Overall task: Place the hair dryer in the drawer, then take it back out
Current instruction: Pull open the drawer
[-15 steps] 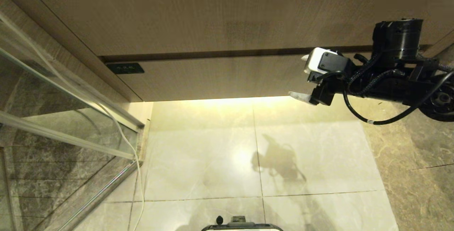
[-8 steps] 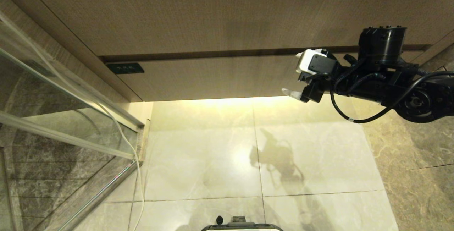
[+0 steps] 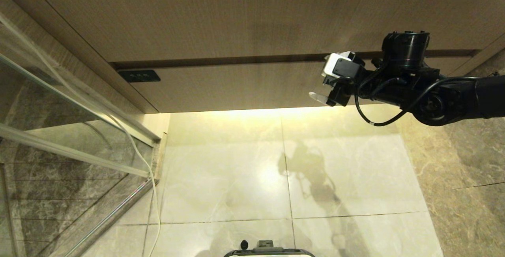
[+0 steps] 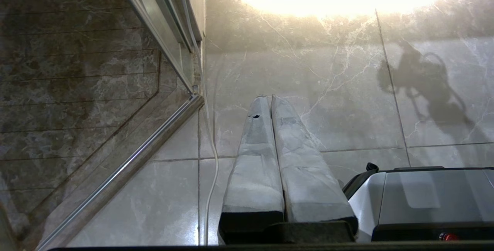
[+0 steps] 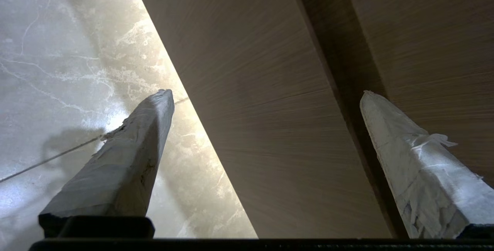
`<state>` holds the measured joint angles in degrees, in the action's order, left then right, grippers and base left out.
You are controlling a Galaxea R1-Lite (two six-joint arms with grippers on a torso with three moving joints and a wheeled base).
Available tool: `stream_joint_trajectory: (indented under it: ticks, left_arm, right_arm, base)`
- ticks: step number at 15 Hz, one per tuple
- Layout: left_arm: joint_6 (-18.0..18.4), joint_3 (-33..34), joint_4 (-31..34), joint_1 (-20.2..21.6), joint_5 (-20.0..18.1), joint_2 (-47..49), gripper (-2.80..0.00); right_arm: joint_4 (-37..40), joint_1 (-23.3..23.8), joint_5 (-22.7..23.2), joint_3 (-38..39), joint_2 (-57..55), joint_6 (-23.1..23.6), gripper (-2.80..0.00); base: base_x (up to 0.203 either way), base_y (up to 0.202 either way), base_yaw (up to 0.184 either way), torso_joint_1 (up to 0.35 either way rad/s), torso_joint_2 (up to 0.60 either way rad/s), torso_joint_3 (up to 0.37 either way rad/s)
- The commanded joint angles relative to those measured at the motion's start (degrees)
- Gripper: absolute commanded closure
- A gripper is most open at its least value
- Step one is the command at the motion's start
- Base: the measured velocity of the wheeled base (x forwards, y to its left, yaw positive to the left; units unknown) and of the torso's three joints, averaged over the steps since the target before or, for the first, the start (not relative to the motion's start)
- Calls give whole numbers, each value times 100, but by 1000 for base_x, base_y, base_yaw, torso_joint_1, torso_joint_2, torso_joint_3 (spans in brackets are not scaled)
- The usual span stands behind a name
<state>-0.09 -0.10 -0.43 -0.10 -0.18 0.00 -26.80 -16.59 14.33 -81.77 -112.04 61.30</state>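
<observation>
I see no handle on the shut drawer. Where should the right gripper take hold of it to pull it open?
Probably the drawer's top edge, at the dark gap under the taller panel. The front is flat, with only a small label, so that recess looks like the one catch. The right gripper, jaws open, could come from the front and hook one finger in.

Your head view looks steeply down on the drawer [image 3: 244, 89] front; your right wrist view faces it close up, your left wrist view the floor [image 4: 308, 73] below it.
</observation>
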Motion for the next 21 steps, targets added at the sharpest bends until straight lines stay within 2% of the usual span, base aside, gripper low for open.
stream_joint_trajectory:
  ticks: [1,6,8,21]
  left_arm:
    - [-2,1,-1,1,1,9,0]
    - [0,1,-1,1,1,9,0]
    - [-8,1,-1,1,1,9,0]
    - [-7,1,-1,1,1,9,0]
  right_arm:
    - [7,159,170,-281,-351,81,-280]
    - [-39,285,355,-787,-731,171,-280]
    - [-45,351,570,-954,-848,180,-280]
    - [179,542,668,-884,-908,307,-280]
  base:
    - [0,0,0,0,0,0]
    - [0,0,0,0,0,0]
    - [0,0,0,0,0,0]
    - [0,0,0,0,0,0]
